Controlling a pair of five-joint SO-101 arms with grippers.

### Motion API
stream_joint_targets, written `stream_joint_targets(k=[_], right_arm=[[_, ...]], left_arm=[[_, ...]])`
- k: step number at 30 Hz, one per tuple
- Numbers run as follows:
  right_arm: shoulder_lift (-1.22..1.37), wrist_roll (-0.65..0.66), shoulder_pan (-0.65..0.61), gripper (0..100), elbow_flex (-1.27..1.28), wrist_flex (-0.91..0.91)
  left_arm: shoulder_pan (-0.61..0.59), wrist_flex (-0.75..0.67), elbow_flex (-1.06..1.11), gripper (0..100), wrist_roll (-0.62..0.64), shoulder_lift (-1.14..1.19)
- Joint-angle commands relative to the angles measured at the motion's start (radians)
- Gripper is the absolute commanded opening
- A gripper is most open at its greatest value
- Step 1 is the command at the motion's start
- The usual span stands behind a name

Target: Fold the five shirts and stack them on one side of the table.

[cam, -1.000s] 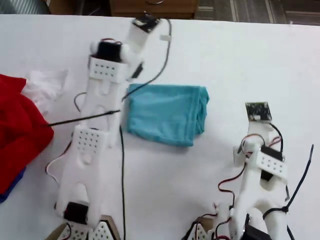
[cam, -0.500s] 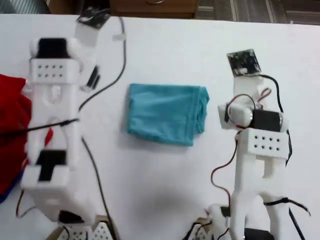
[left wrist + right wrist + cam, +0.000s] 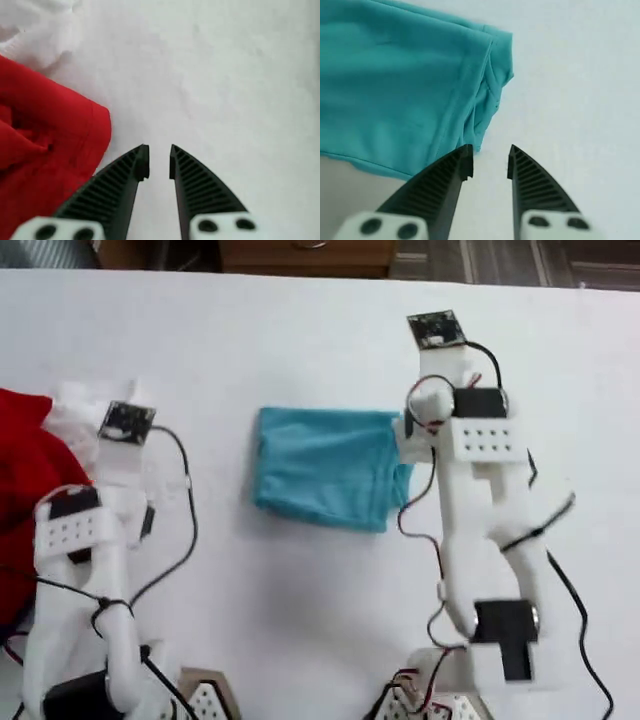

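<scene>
Both slightly spread, left jaws beside red shirt [image 3: 45, 150], right jaws beside teal shirt [image 3: 395, 85].

1 teal shirt [image 3: 325, 465], 1 red shirt [image 3: 25, 470], 1 white shirt [image 3: 70, 405], 2 arms [image 3: 75, 530] [image 3: 480, 440].

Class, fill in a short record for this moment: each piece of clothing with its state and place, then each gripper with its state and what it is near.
teal shirt: folded, flat at the middle of the table
red shirt: bunched, on the left arm's side
white cloth: crumpled, beside the red shirt
left gripper: open, empty, next to the red shirt
right gripper: open, empty, at the teal shirt's edge
</scene>
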Motion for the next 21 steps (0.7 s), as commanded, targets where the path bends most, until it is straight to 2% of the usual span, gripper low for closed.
stream_joint_targets(k=[1, 5, 11, 19, 21], right_arm=[[0.153, -0.031, -0.048, 12.3, -0.186, 0.110], [0.338, -0.071, -0.088, 12.3, -0.362, 0.216], [0.567, -0.069, -0.094, 12.4, -0.554, 0.239], [0.733, -0.075, -0.084, 13.2, -0.752, 0.269], [0.763, -0.077, -0.085, 15.4, -0.790, 0.288]], left_arm=[[-0.020, -0.127, 0.093, 10, -0.002, -0.044], [-0.017, -0.143, 0.101, 10, 0.018, -0.044], [-0.017, -0.186, 0.104, 10, 0.118, -0.044], [-0.014, -0.204, 0.116, 10, 0.141, -0.044], [-0.014, -0.245, 0.148, 10, 0.141, -0.044]])
